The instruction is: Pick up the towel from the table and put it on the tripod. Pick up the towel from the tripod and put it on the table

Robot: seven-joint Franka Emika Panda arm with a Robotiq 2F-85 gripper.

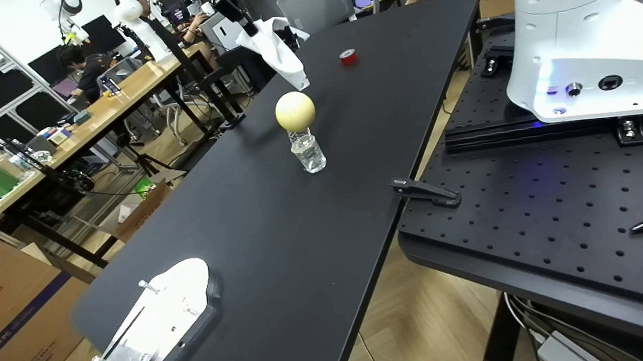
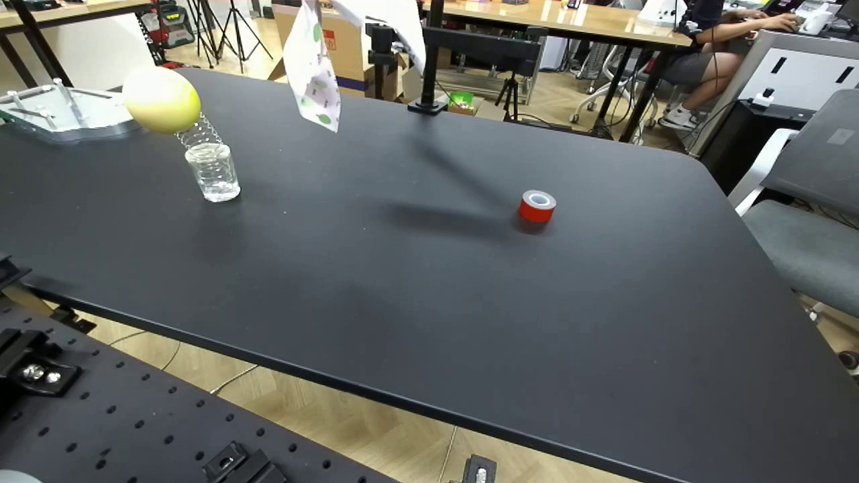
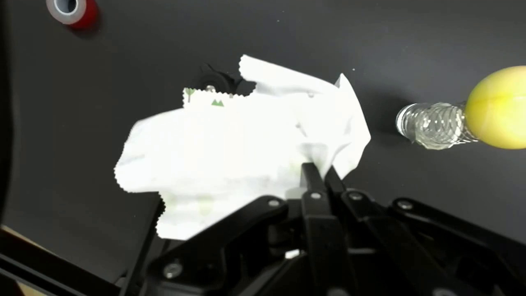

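Gripper [image 3: 321, 167] pinched tight on the towel [image 3: 238, 144], I'm likely at placing, which calls for centring above the stand [image 1: 297, 120].

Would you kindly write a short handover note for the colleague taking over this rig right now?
Jaws: shut on the towel.
Towel: hanging in the air above the table, apart from the tripod.
Tripod: standing on the table, nothing draped on it.
Done: towel gripped and off the table.
Left: which half is under way is unclear; either put it on the tripod, then back on the table, or just lay it on the table.
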